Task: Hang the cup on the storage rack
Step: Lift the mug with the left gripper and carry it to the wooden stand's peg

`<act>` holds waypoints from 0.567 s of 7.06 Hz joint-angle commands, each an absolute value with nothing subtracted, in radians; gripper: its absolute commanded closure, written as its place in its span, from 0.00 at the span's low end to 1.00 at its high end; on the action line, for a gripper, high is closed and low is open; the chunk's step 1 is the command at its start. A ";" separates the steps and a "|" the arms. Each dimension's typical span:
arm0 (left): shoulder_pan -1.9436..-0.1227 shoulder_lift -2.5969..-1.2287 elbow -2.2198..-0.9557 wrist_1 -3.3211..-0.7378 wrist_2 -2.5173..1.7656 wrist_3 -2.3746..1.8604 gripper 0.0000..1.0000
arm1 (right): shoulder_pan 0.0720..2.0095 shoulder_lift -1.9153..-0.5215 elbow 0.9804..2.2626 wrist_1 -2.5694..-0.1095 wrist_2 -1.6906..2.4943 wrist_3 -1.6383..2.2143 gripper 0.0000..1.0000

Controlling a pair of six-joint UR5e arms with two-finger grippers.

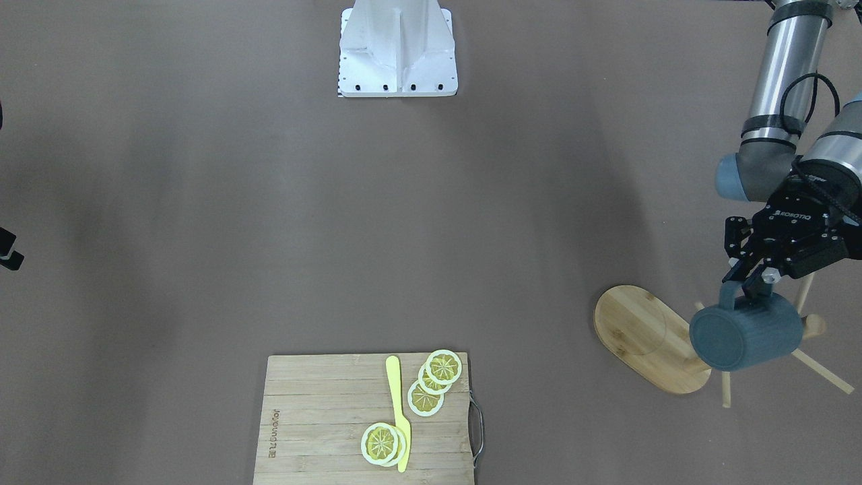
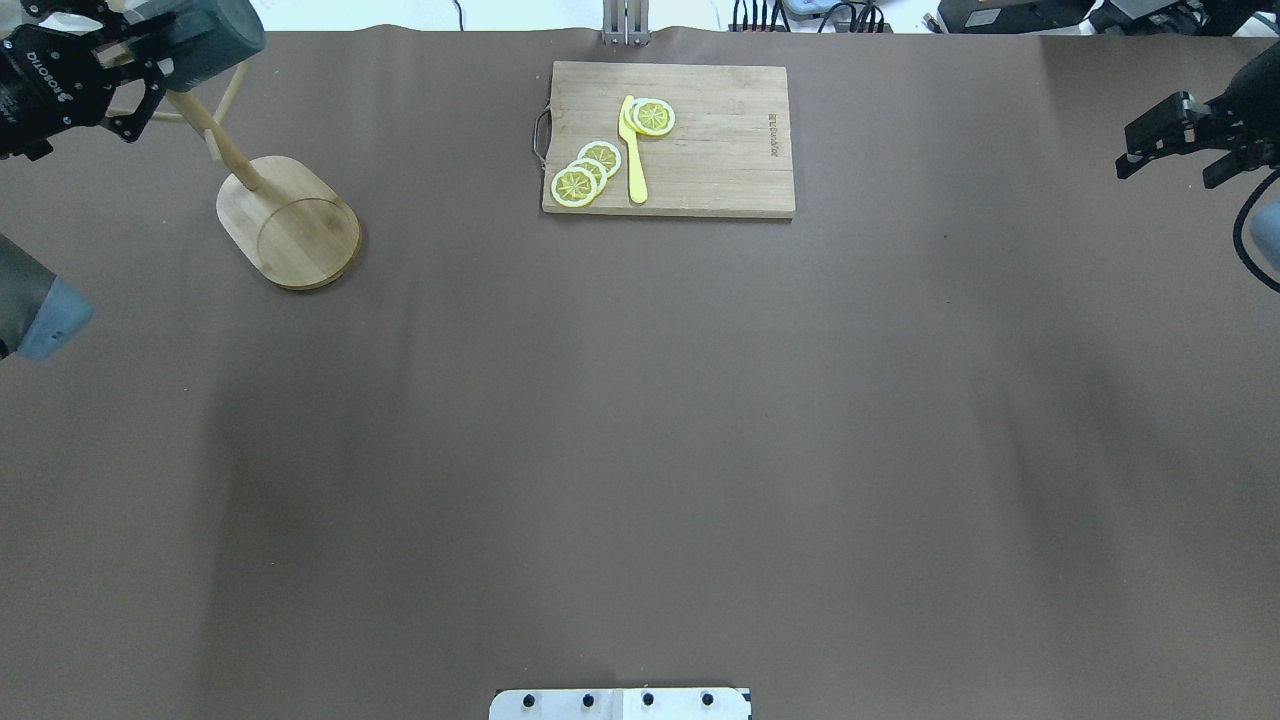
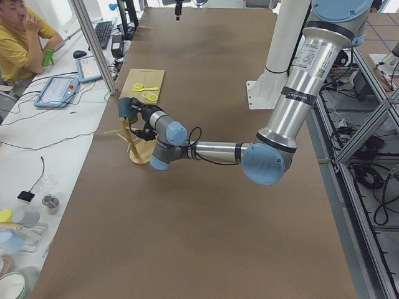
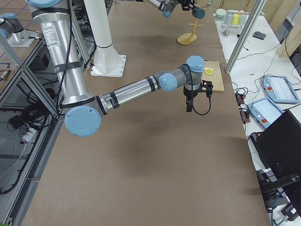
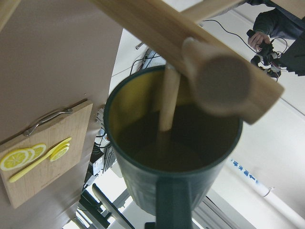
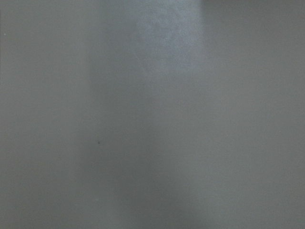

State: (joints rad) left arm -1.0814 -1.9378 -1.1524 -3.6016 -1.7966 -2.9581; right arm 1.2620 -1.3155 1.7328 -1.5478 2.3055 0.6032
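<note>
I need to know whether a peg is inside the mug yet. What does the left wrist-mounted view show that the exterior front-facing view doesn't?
Only the wrist view: a thin peg that appears to reach into the yellow inside of the cup.
Only the front view: the left gripper closed at the cup's handle, and the oval base of the storage rack.
Both: the cup, the rack, and the cutting board with lemon slices.

The near left arm (image 3: 215, 151) stretches low over the brown counter (image 3: 206, 237) to the storage rack (image 3: 137, 154). Its hand (image 3: 137, 116) is at the dark cup (image 3: 126, 107) among the pegs. Beyond lies a cutting board (image 3: 142, 76) with lemon slices (image 3: 149, 95).
</note>
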 commanded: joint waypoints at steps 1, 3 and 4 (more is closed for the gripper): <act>-1.081 -1.933 -1.164 -3.602 -1.802 -2.933 0.02 | 1.259 -1.312 1.732 -1.548 2.306 0.614 0.00; -1.083 -1.924 -1.193 -3.605 -1.802 -2.941 0.03 | 1.258 -1.313 1.730 -1.548 2.306 0.614 0.00; -1.083 -1.896 -1.219 -3.605 -1.804 -2.941 0.03 | 1.258 -1.313 1.729 -1.548 2.306 0.614 0.00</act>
State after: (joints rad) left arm -1.0823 -1.9204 -1.1915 -3.6042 -1.8026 -2.9391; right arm 1.2583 -1.3126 1.7304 -1.5478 2.3056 0.6134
